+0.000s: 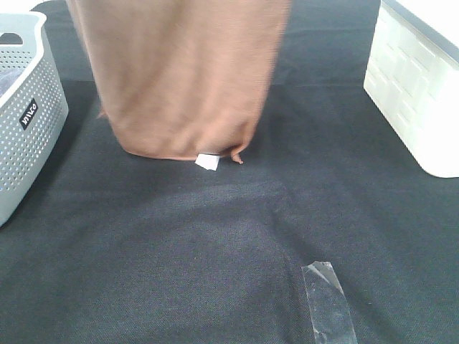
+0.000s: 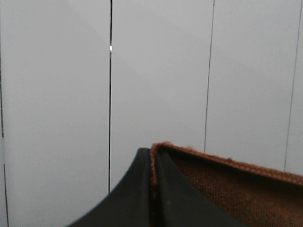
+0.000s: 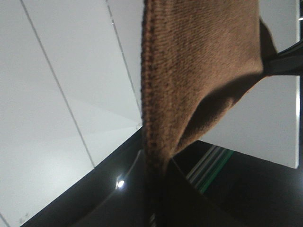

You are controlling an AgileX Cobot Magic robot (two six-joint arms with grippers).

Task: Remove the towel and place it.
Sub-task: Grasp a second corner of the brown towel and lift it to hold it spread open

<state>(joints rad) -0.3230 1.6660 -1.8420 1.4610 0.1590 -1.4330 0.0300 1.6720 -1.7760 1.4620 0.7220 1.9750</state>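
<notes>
Clear tape point(image 1: 328, 304) lies closest, stuck to the black-covered worktop point(image 1: 215, 244) at 5 o'clock in the high view. At 12 o'clock the towel point(image 1: 186, 79) hangs as a reddish-brown curtain. Its white tag point(image 1: 207, 162) and bottom hem sit at or just above the cloth, and I cannot tell whether they touch it. A grey basket point(image 1: 29, 122) stands at 9 o'clock and a white bin point(image 1: 416, 93) at 2 o'clock, both apart from the towel.

The left fingers point(image 2: 142, 189) are pressed together on the towel's stitched top edge, with only a narrow strip of hem between them. The right fingers point(image 3: 165, 198) are likewise clamped on a hemmed edge, and the fabric rises out of them.

The main risk, as I judge it, is the low hem. If the towel is carried sideways at this height it could drag on the black cloth and ruck it, or snag on the basket's rim. The left hold is also shallow, so a tug from such a snag could pull the hem free and drop that corner.

Only the high view shows the hanging length, the tag and the containers, and neither arm appears in it. Only the wrist views show the two grips, and they show wall panels rather than the worktop.
</notes>
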